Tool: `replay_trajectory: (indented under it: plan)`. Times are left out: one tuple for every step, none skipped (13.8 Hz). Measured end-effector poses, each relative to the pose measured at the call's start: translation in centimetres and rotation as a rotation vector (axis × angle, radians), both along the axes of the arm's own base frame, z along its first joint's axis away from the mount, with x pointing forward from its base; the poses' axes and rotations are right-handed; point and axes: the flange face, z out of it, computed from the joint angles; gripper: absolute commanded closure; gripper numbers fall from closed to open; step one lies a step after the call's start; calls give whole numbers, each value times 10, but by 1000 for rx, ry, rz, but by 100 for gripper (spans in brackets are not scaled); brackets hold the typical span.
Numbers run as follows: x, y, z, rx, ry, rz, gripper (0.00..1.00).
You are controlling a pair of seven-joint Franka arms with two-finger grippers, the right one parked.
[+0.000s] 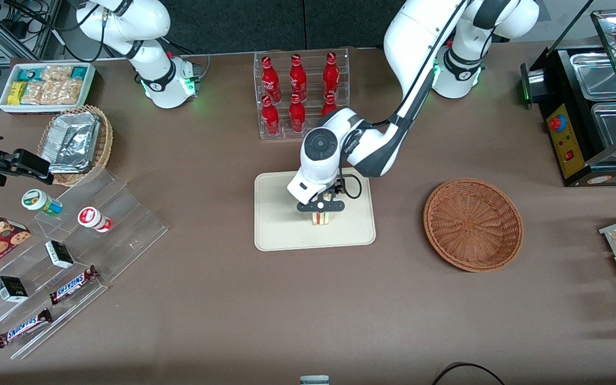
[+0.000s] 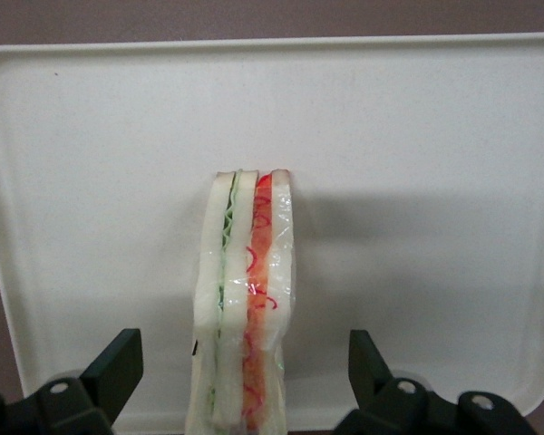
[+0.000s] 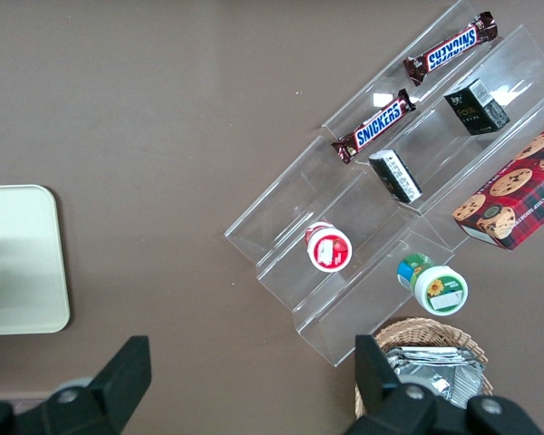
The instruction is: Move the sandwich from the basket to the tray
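Observation:
The sandwich [image 1: 323, 218] stands on edge on the cream tray [image 1: 276, 214], near its middle; white bread with red and green filling under clear wrap shows in the left wrist view [image 2: 249, 308]. My left gripper [image 1: 322, 209] is low over the tray [image 2: 417, 136], open, one black finger [image 2: 118, 362] on each side of the sandwich with a clear gap to it on both sides. The reddish-brown wicker basket [image 1: 472, 224] sits empty on the table beside the tray, toward the working arm's end.
A clear rack of red bottles [image 1: 300, 93] stands farther from the front camera than the tray. Toward the parked arm's end are a tan basket with foil [image 1: 75, 141], a white snack bin [image 1: 46, 85] and acrylic steps with snacks [image 1: 72, 251]. A food warmer [image 1: 597, 107] stands at the working arm's end.

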Motion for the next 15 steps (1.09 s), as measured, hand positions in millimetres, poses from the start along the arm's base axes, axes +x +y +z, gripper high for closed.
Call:
replay_trajectory:
  plan:
    - [6,4,7,9,7,-7,0]
    - [15,13,17,14,12,-32,0]
    - [25,25,27,19,24,-66,0]
    - [33,40,40,29,35,-90,0]
    - [41,56,53,52,42,-99,0]
    - [48,73,66,88,48,-97,0]
    - [53,90,76,131,57,-88,0]
    - [58,105,82,163,60,-76,0]
    - [66,118,83,181,57,-60,0]
    - [74,132,82,188,57,-37,0]
    - [84,148,82,190,58,-14,0]
    - [94,165,84,185,60,-7,0]
    - [104,182,90,175,58,-6,0]
    - [112,199,99,165,50,0,0]
    - [120,216,110,154,41,6,0]
